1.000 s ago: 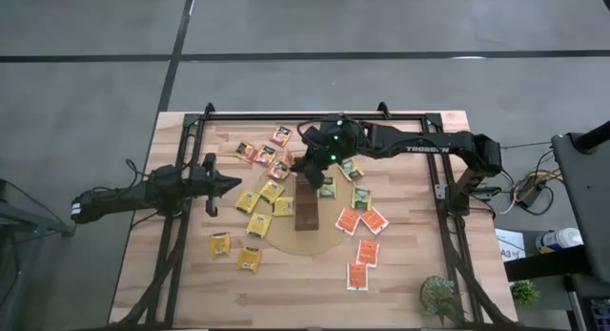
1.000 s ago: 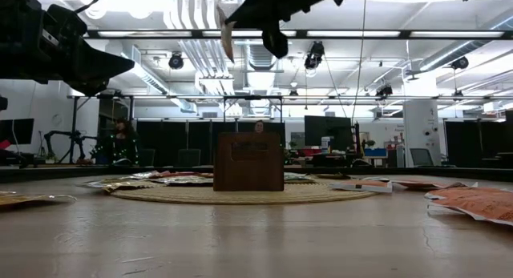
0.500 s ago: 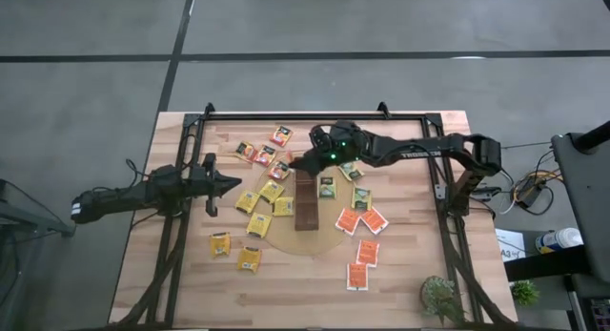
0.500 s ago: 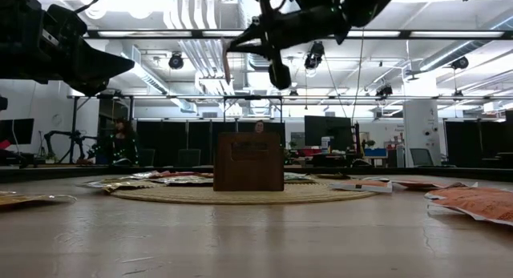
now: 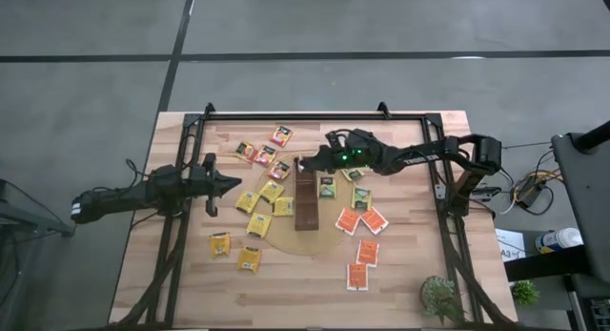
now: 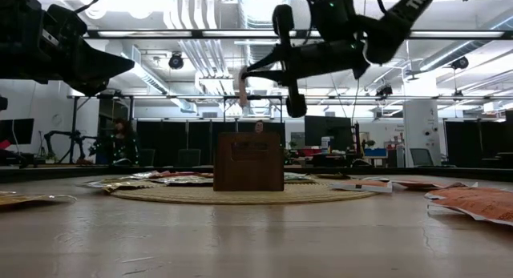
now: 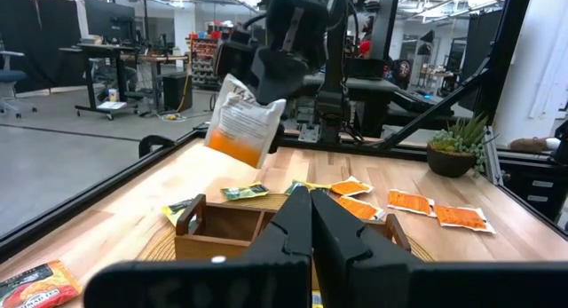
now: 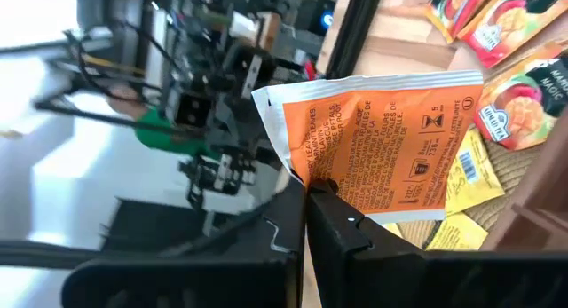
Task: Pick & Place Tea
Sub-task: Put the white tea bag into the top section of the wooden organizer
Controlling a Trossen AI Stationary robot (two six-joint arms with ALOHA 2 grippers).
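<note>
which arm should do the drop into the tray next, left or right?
Right. The right gripper already pinches an orange sachet above the far end of the brown tray. The left gripper sits shut and empty off to the side.

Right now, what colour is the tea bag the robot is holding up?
Orange with a white top edge, the tea bag shows best in the right wrist view.

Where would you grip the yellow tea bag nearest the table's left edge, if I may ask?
Probably from straight above, pinching one edge of the yellow tea bag: it lies flat on the table, apart from its neighbour, offering no side face.
</note>
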